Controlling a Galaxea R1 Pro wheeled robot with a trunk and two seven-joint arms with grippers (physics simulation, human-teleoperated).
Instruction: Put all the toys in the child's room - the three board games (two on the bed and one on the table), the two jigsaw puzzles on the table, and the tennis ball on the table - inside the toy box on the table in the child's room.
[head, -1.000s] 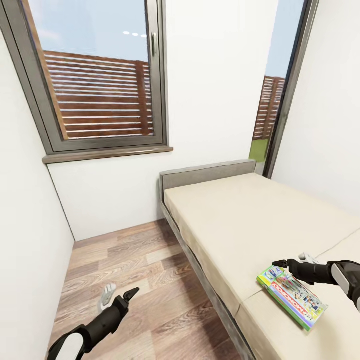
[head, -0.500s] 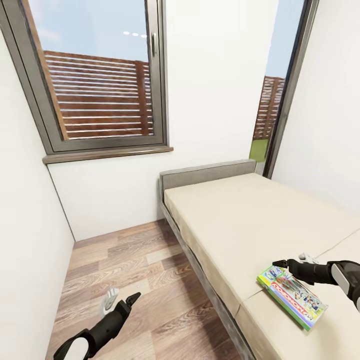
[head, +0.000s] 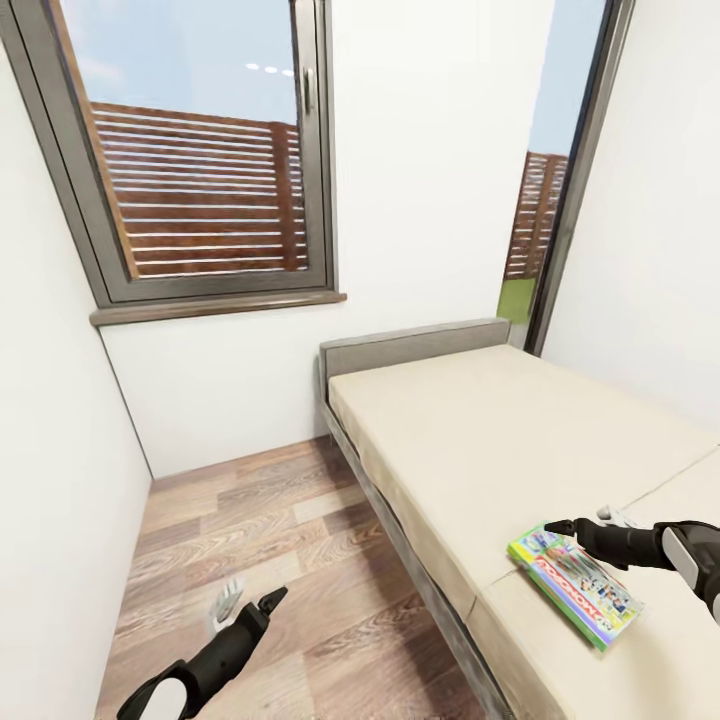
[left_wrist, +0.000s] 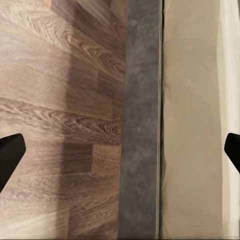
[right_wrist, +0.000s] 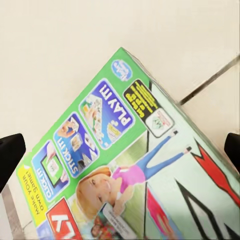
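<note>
**A:** Start at the right pincer (head: 585, 522). What is it doing?

**B:** It hovers just above the bed (head: 470, 440), near the bed's front edge. Its fingers are spread wide with nothing between them; in the right wrist view the two dark tips sit at opposite sides of the picture.

**A:** And outward from there?

**B:** Directly beneath it, and slightly toward the robot, lies the board game (head: 574, 588), a flat green-bordered box (printed with a cartoon girl and red lettering). It rests face up on the mattress beside a seam between the cushions. Its long axis runs diagonally, from the bed's front edge back toward the robot's right, so it sits askew to the fingers.

**A:** Which arm is nearer?

**B:** The right, clearly. The left pincer (head: 250, 603) hangs low over the wooden floor (head: 250, 520), well apart from the box, also wide open and empty. Its wrist view looks down on floorboards and the bed's grey side rail (left_wrist: 142, 120).

**A:** So the coming move?

**B:** Probably a descent, with the wrist turned so the fingers span the box's short width.
</note>
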